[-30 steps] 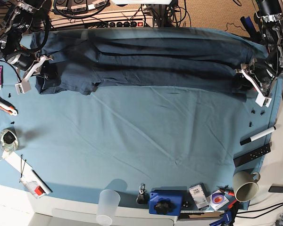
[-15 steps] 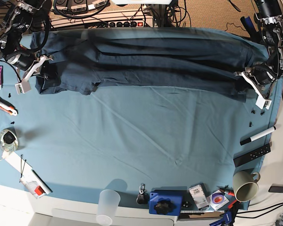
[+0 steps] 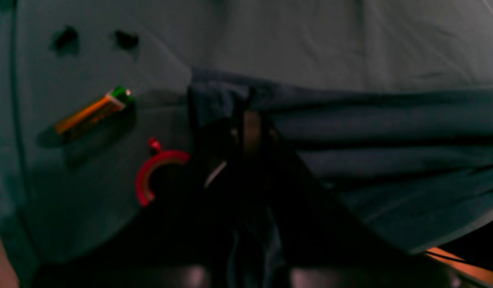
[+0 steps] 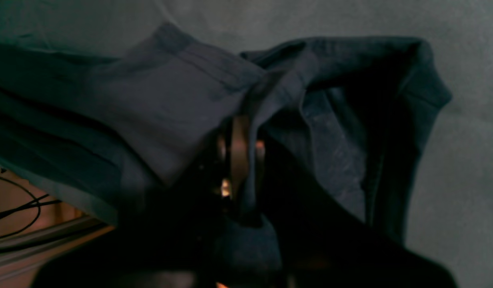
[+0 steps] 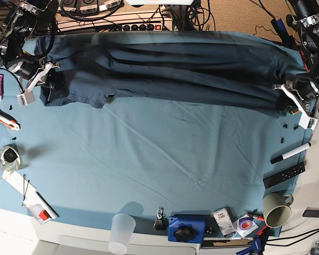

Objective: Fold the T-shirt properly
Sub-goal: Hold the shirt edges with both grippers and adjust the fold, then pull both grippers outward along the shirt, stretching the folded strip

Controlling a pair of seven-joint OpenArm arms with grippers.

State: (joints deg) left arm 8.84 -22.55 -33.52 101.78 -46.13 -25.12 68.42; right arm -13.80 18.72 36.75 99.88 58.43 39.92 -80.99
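T-shirt held at both ends, stretched along the far edge of the table

If either grip slips, the T-shirt (image 5: 165, 71) can spring back and crease (it looks taut). The left gripper (image 5: 293, 103) is clenched on one end by the table's edge, the right gripper (image 5: 42, 79) on the opposite end; the cloth lies between them on the table cloth (image 5: 165, 159).

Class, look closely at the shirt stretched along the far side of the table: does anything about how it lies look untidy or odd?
Yes. The T-shirt is pulled into a long, ridged band, not flat. Its end at the right end effector is bunched and sags toward the table's middle, while the left end effector holds the other end taut.
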